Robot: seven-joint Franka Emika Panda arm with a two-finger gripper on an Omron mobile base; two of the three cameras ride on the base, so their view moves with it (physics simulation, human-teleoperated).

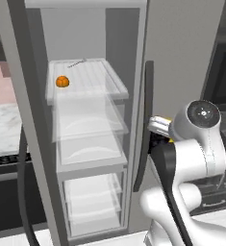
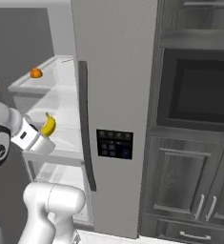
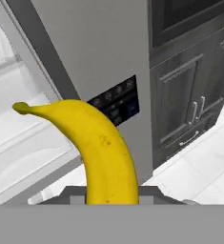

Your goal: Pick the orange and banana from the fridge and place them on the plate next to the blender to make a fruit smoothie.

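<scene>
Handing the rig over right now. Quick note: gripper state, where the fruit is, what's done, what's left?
Gripper: shut on the banana, held clear of the shelves in front of the fridge.
Orange: on the top glass shelf inside the fridge, untouched.
Plate and blender: out of frame, so their positions are unknown.
Done: banana picked.
Left: carry the banana to the plate, come back for the orange, place it there too.
</scene>
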